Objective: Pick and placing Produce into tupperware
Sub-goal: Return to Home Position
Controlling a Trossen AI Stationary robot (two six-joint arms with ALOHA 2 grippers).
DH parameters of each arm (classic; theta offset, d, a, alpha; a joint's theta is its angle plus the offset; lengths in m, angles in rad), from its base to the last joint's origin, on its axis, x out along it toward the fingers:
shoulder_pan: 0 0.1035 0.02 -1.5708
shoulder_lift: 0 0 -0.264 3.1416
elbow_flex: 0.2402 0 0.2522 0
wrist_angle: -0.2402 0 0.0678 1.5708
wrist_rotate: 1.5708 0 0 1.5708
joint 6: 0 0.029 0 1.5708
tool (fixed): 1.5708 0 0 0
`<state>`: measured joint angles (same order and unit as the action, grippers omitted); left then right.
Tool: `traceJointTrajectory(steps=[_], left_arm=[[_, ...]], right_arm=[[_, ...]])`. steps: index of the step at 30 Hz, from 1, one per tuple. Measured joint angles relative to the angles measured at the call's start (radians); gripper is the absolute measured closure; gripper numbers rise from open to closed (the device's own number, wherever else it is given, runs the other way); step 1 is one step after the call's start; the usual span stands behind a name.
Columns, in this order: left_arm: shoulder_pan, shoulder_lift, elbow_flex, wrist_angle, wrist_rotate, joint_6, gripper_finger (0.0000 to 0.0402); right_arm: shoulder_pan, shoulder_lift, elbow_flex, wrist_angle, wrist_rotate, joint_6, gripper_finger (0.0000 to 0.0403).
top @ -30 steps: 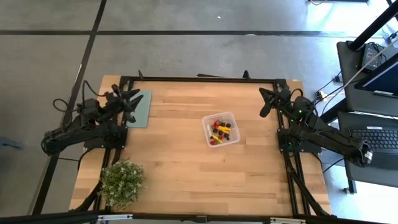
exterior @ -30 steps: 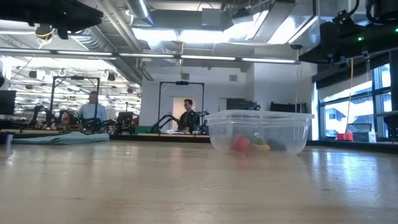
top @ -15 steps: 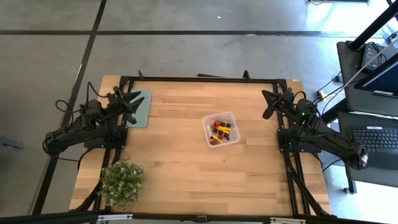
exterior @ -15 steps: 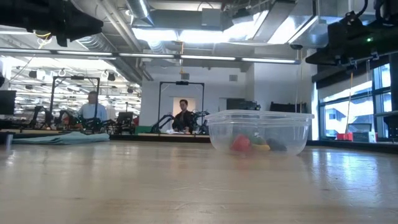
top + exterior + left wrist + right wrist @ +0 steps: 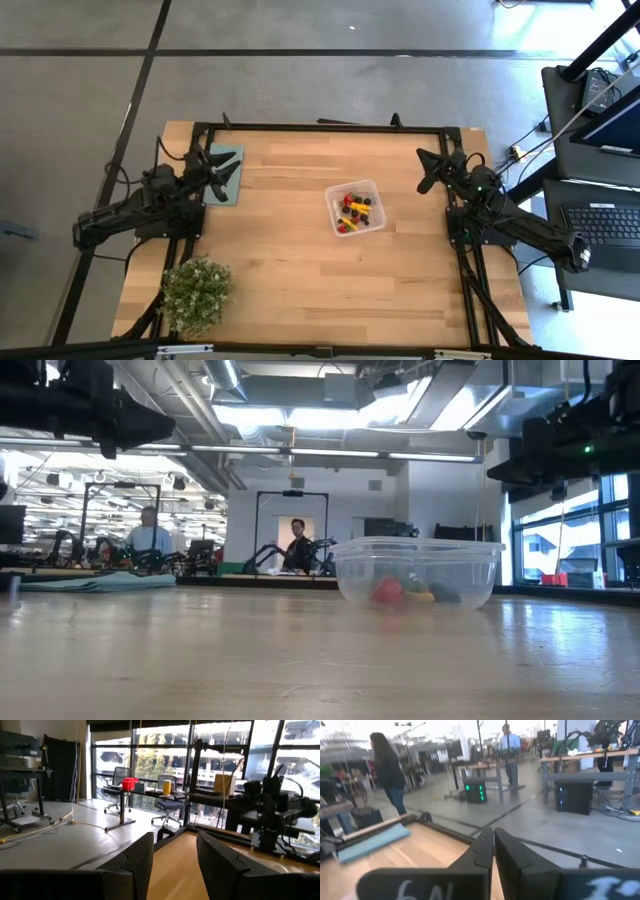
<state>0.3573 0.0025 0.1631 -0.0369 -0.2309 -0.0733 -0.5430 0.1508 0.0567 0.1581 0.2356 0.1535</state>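
You will find almost nothing to read here. The only writing is on the right gripper, seen from its own wrist camera. White hand-drawn marks stand on the dark housing behind one of its fingers. They look like a "6" followed by a character that could be "4" or "A". The picture's edge cuts off their lower part, so you cannot be sure. A second white scrawl sits on the housing behind the gripper's other finger, too cropped to read. On the laptop out beyond the right gripper's arm, any lettering is too small to make out.
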Motion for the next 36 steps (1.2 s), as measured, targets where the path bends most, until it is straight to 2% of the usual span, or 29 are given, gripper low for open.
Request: traceJointTrajectory(steps=[3, 10, 15, 21, 36], left_arm=[[0.0, 0.0, -0.037, 0.046, 0.0, -0.006, 0.0259], [0.0, 0.0, -0.103, 0.061, 0.0, -0.035, 0.0259], [0.0, 0.0, -0.138, 0.062, -0.015, -0.056, 0.0259], [0.0, 0.0, -0.147, 0.065, -0.043, -0.051, 0.0259], [0.0, 0.0, -0.147, 0.066, -0.042, -0.048, 0.0259]], right_arm=[[0.0, -0.004, -0.05, 0.08, 0.001, 0.02, 0.0382], [0.0, -0.004, -0.049, 0.064, 0.0, 0.022, 0.0382], [0.0, -0.003, -0.049, -0.019, 0.0, 0.041, 0.0382], [0.0, -0.003, -0.048, -0.107, 0.0, 0.031, 0.0382], [0.0, 0.004, -0.048, -0.108, 0.0, -0.009, 0.0382]])
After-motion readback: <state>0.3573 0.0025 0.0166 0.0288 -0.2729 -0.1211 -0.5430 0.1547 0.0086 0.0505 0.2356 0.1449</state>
